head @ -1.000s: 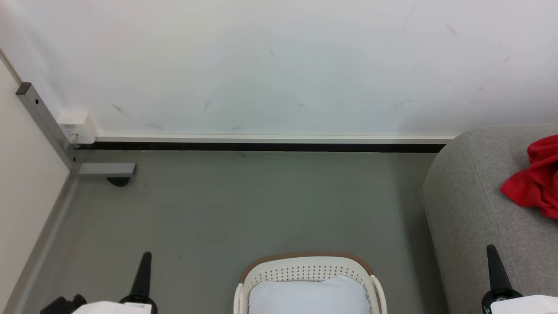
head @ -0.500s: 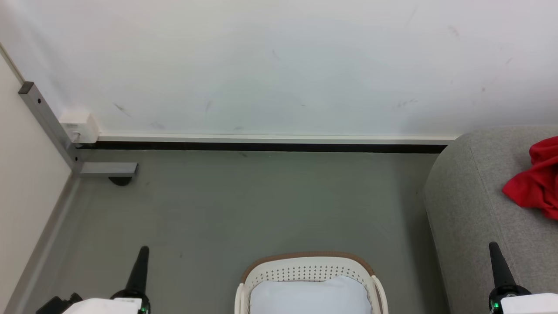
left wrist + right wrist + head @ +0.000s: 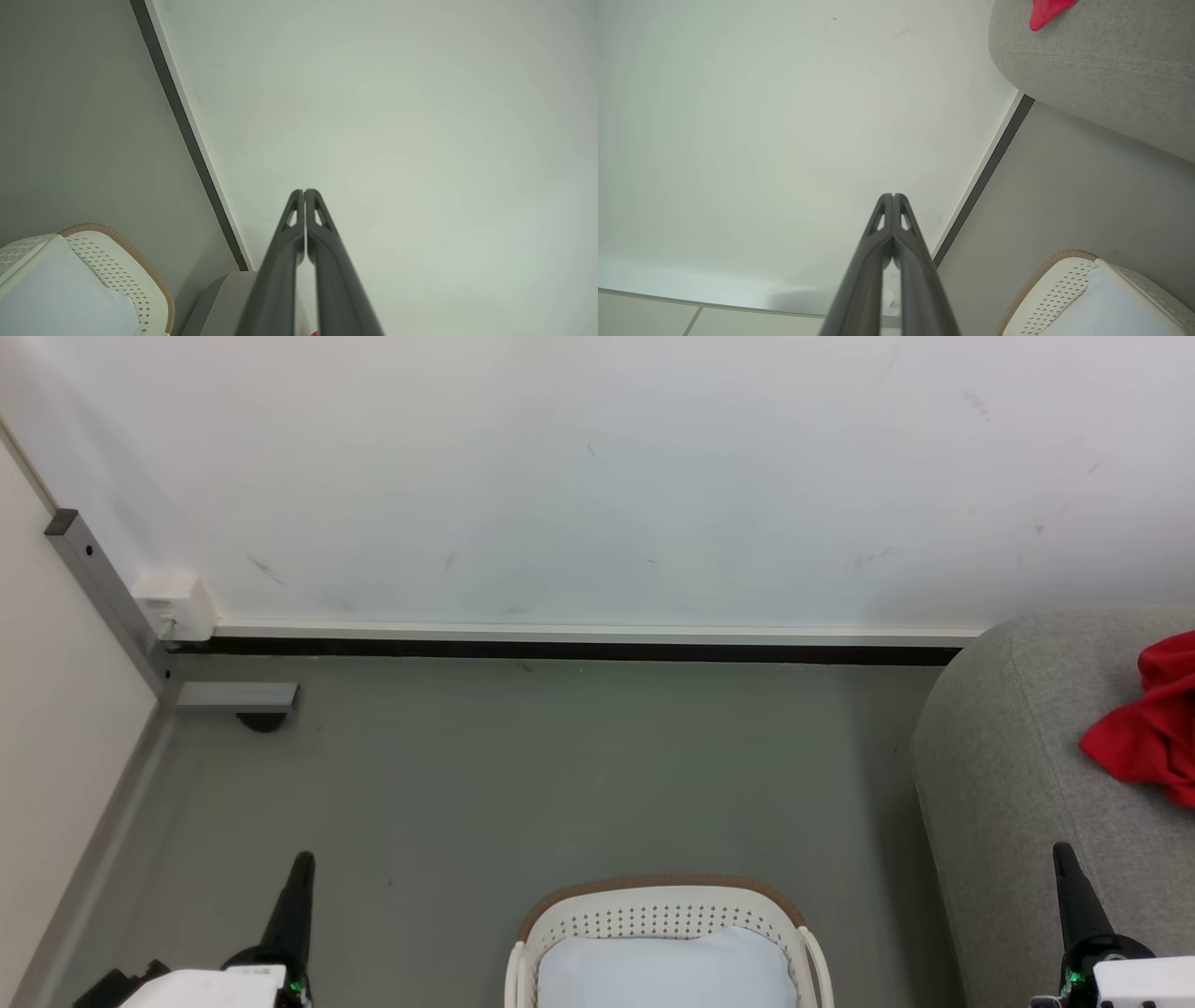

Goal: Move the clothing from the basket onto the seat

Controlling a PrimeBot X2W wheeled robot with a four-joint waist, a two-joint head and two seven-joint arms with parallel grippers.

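The grey-green floor (image 3: 560, 775) runs back to a dark skirting (image 3: 579, 651) at the foot of a white wall (image 3: 597, 476). Directly on it, at the bottom middle of the head view, stands the cream-white basket (image 3: 653, 917), perforated and brown-rimmed, with a pale white-blue lining (image 3: 667, 971) inside. To the right, also on the floor, stands the large light grey seat (image 3: 1008, 775), its rounded corner reaching almost to the skirting; a strip of bare floor separates it from the basket. On the seat's top lies the bunched red clothing (image 3: 1153, 737), cut off by the view's right edge, well apart from the basket. At the far left a short grey metal bar (image 3: 233, 695) sits low over the floor on a dark foot.
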